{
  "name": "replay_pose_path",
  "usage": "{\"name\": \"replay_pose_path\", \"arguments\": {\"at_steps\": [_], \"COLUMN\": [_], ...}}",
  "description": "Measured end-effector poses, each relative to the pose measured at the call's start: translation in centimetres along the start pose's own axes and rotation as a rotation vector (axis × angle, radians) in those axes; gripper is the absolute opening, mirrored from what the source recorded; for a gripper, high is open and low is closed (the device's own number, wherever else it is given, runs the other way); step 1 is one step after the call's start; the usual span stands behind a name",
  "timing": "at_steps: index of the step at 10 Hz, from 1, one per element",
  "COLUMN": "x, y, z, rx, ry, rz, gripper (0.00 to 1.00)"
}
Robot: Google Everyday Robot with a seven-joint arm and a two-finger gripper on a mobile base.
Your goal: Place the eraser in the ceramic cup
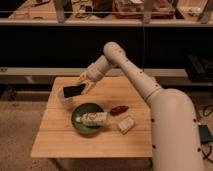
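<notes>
My gripper (83, 85) is over the far left part of the wooden table (55, 135). It is shut on the eraser (74, 91), a flat black block sticking out to the left of the fingers. The eraser hangs right over the ceramic cup (64, 100), a small white cup near the table's left edge, and hides part of its rim. I cannot tell whether the eraser touches the cup.
A dark green bowl (80, 125) with a whitish tube-like item (95, 118) in it stands just right of the cup. A red-brown oblong item (118, 110) and a pale block (125, 124) lie right of the bowl. Dark shelving runs behind the table.
</notes>
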Motion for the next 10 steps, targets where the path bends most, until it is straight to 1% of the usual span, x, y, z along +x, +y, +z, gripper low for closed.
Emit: {"name": "replay_pose_path", "arguments": {"at_steps": [1,4,5,6,7,9,10], "x": [-0.4,-0.5,-0.3,0.1,0.7,1.3,1.4], "y": [-1.0,-3.9,-4.6,-5.2,-5.7,-6.3,-6.5], "z": [0.9,3.3,3.7,4.2,4.6,5.1,5.4], "rx": [-0.026,-0.073,-0.075,-0.072,-0.067,-0.058,-0.058], "ry": [-0.009,-0.032,-0.035,-0.034,-0.029,-0.011,0.001], "rz": [-0.003,0.004,0.008,0.015,0.022,0.015,0.007], "gripper": [0.12,0.12,0.12,0.16,0.26,0.44,0.56]}}
